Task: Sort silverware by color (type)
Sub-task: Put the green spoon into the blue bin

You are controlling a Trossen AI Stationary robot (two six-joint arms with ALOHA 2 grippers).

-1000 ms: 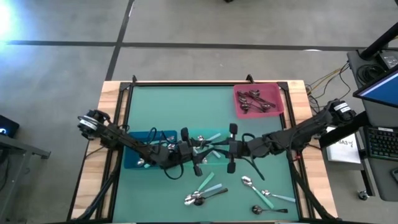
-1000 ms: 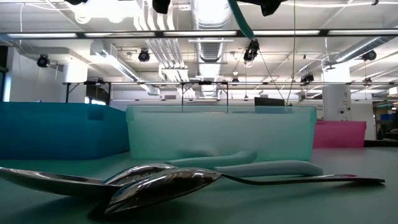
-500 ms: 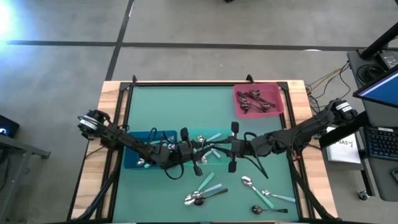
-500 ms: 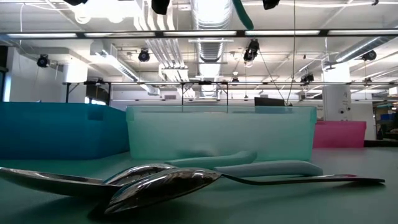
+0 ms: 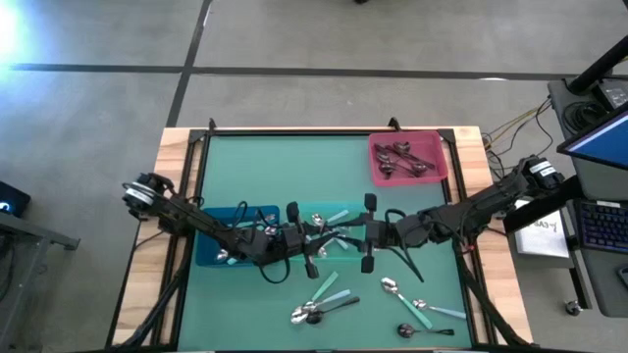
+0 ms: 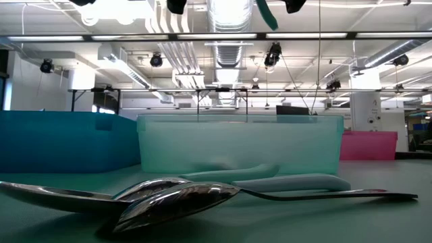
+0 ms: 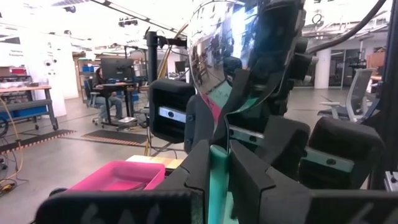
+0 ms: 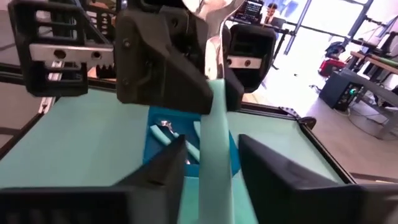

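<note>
Where the two arms meet above the teal bin (image 5: 324,233), the left gripper (image 7: 219,163) pinches a teal-handled spoon (image 7: 231,59), bowl upward. The right gripper (image 8: 210,163) flanks the handle with its fingers (image 8: 163,169) spread, not touching. Other spoons (image 5: 319,306) lie on the green mat (image 5: 285,172).

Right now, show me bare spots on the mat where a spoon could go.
Free: the mat between the back rail and the bins, left of the pink bin; also the front left corner. Crowded: the middle, where both grippers meet over the teal bin, and the loose spoons in front.
</note>
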